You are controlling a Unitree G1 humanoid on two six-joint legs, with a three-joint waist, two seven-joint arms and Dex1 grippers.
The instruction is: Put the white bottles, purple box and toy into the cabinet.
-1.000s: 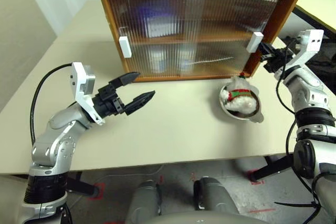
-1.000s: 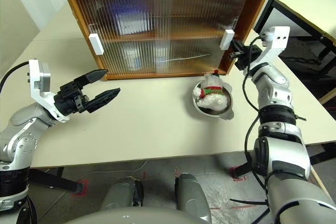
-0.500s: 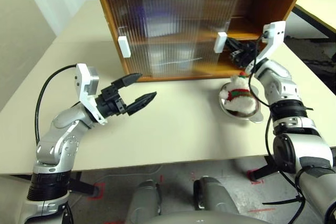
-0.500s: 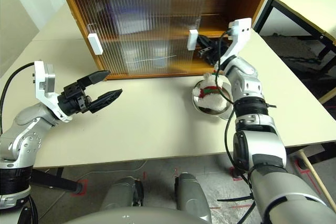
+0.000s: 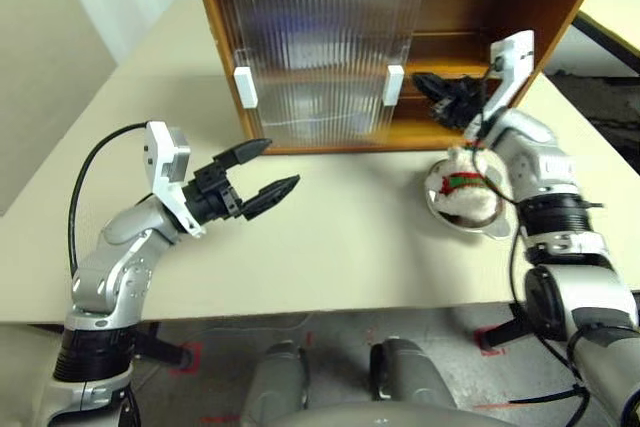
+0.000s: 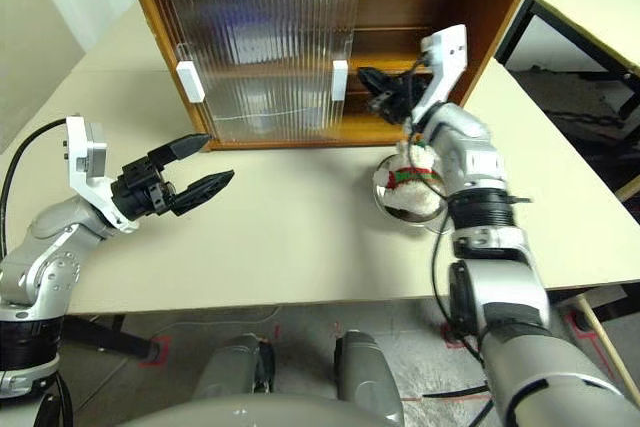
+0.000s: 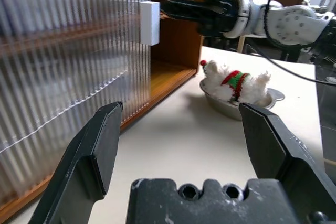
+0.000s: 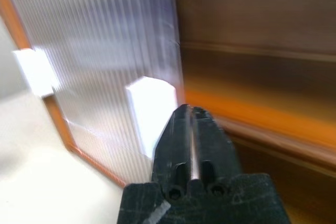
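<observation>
**Cabinet right side open, toy in its bowl**

The cabinet (image 5: pixel 390 47) stands at the worktop's (image 5: pixel 340 247) far edge, its right-hand door (image 5: pixel 320 67) slid across so the right side gapes open. The right gripper (image 5: pixel 432 85) reaches into that opening beside the door's white handle (image 5: pixel 394 85), jaws nearly together and holding nothing. The toy (image 5: pixel 462 185) lies in a steel bowl (image 5: pixel 492 225) in front of the cabinet's right end. The left gripper (image 5: pixel 262 169) hovers over the worktop's left part, jaws spread wide, empty. Blurred shapes show behind the ribbed doors.
</observation>
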